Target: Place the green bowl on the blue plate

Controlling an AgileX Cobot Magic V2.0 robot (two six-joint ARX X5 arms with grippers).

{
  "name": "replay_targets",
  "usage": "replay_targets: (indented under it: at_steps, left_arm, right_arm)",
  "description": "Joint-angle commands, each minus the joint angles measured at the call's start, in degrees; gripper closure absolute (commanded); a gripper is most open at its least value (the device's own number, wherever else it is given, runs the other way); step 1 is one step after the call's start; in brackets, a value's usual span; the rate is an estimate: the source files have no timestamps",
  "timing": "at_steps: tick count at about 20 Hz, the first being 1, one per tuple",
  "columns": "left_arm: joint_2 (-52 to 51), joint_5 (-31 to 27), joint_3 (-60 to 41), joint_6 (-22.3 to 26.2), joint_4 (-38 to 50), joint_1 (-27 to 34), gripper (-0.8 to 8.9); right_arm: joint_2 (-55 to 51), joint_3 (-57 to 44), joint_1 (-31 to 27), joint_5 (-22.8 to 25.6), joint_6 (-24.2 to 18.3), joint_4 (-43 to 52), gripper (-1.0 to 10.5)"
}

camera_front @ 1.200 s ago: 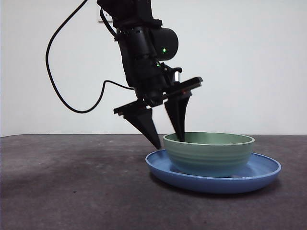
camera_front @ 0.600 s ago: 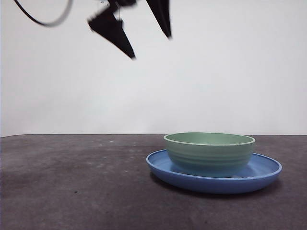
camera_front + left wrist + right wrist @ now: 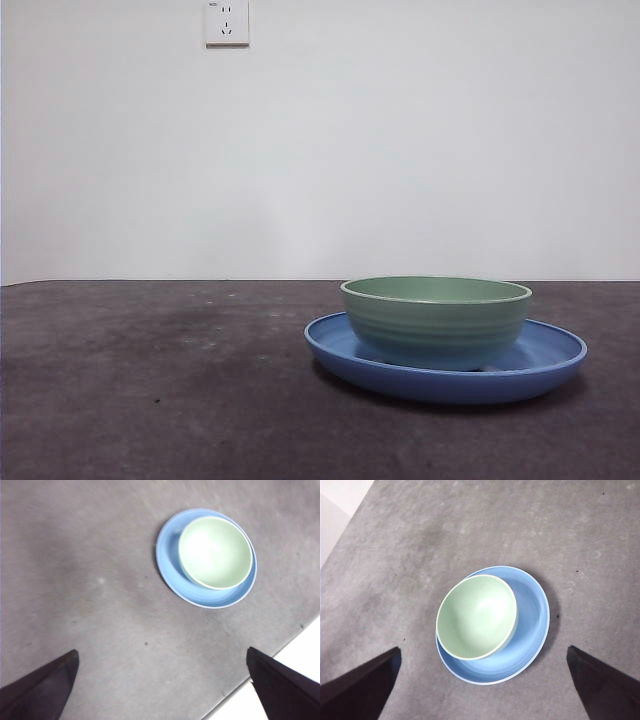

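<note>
Green bowl (image 3: 436, 320) off-centre on blue plate (image 3: 545, 352); both end effectors spread, empty; risks sliding if nudged.

- The green bowl (image 3: 437, 322): pale mint green, faint horizontal ridges outside, lighter rim.
- The blue plate (image 3: 545, 362): glossy medium blue, plain.
- The tabletop (image 3: 150, 380): dark mottled grey.
- The wall (image 3: 400, 140): plain white, with a white socket (image 3: 227, 22).
- Both grippers' fingers (image 3: 42, 687): black.
</note>
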Motion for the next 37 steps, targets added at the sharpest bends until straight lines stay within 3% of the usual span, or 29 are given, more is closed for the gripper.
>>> replay_targets:
  at_steps: [1, 6, 10, 17, 27, 35, 37]
  left_arm:
    - [-8.0, -0.3, -4.5, 1.2, 3.3, 0.2, 1.88]
    - [-24.1, -0.2, -18.0, -2.4, 12.8, 0.2, 1.87]
    - [-30.4, -0.2, -26.1, -8.9, 13.5, 0.2, 1.88]
    - [-31.1, 1.6, -26.7, -9.7, 11.6, 0.2, 1.88]
    - [-31.1, 2.3, -26.5, -9.4, 10.4, 0.2, 1.88]
    - [-31.1, 2.3, -26.5, -9.4, 10.4, 0.2, 1.88]
    - [-31.1, 2.3, -26.5, -9.4, 10.4, 0.2, 1.88]
  right_arm:
    - [0.3, 0.9, 0.2, -0.3, -0.3, 0.0, 2.9]
    - [3.6, 0.9, 0.3, -1.1, -1.5, -2.6, 2.9]
    - [12.0, 0.9, 1.5, -1.6, -2.0, -4.0, 2.9]
    - [30.0, 0.9, 2.0, 2.4, -7.7, 2.1, 4.0]
    - [45.7, 0.9, 5.2, 3.1, -8.4, 15.1, 6.1]
    - [51.1, 0.9, 7.5, 5.0, -8.3, 20.0, 8.0]
    - [52.2, 0.9, 7.8, 5.2, -7.7, 20.3, 8.0]
